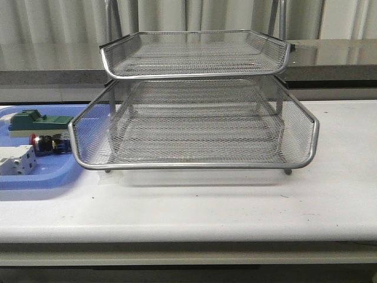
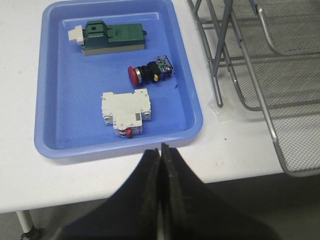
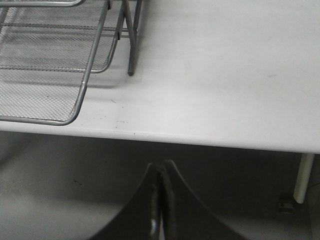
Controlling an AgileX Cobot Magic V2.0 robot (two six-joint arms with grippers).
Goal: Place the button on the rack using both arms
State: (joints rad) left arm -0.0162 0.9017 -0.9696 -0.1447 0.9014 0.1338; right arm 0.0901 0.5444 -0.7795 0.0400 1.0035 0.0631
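Even, bright light; soft shadows, sharp focus

A white bench [image 1: 330, 194] with a rounded near edge fills the scene. Behind it runs a grey stone-look ledge [image 1: 53, 62], glossy with reflected light, and pale pleated curtains [image 1: 53, 17] hang at the far side. Below the bench edge, a grey floor [image 3: 60, 190] and a white bench leg [image 3: 302, 177] show.

The rack's [image 1: 194, 118] upper posts run off the top of the front view. Mesh partly screens the button [image 1: 46, 143]; the blue tray [image 1: 35, 180] and white block [image 1: 15, 160] are cropped at the left edge.
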